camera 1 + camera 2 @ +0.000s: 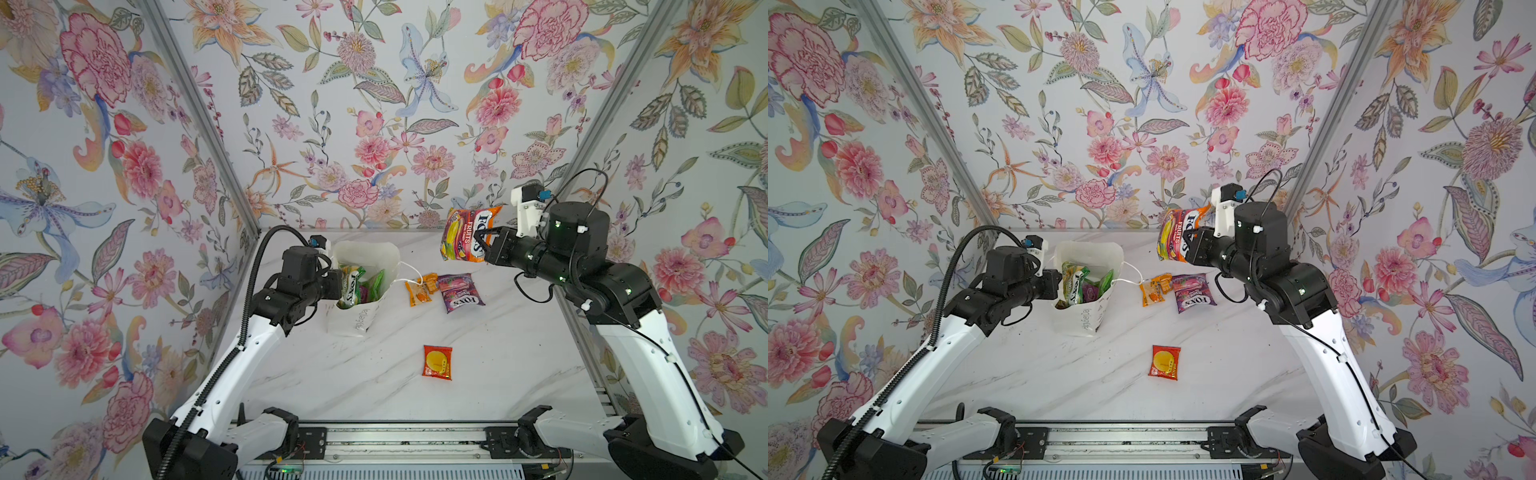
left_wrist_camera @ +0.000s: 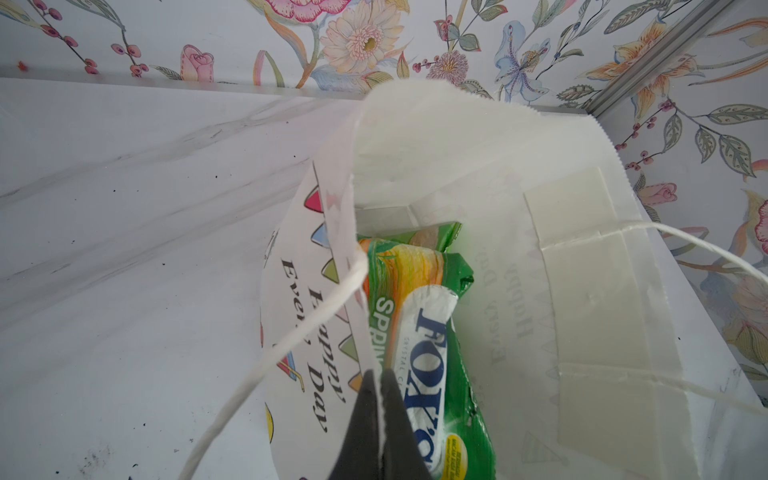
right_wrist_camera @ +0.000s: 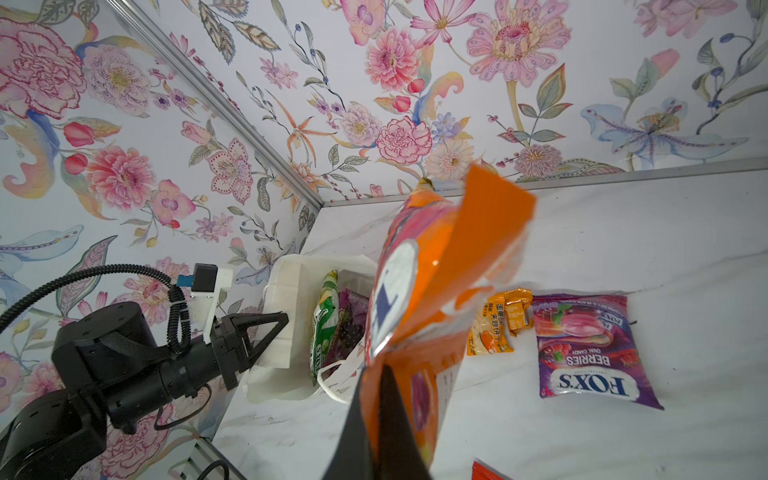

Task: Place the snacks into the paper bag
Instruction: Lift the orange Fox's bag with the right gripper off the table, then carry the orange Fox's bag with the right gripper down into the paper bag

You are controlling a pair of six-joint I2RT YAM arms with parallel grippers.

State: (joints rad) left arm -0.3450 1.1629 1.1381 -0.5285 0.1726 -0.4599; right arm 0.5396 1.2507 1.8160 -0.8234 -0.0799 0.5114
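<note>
my right tool (image 1: pixel 484 243) pinching orange Fox's bag (image 1: pixel 463 232), up off desk (image 1: pixel 498 353). left tool (image 2: pixel 380 376) pinched onto paper bag (image 1: pixel 365 253) rim, bag standing right at it. Berries pack (image 1: pixel 461 293) on desk below right tool.

Glossy and crinkled, the orange plastic-film candy packet (image 1: pixel 467 232) gleams against my right pincer (image 1: pixel 483 242) of matt black plastic. The tall white paper bag (image 1: pixel 365 253) looks matt and creased, its white cord handle (image 2: pixel 291 336) twisted and fibrous. The purple candy packet (image 1: pixel 461 293) and small red pack (image 1: pixel 437 362) shine. The white marble-look tabletop (image 1: pixel 519 365) is smooth.
</note>
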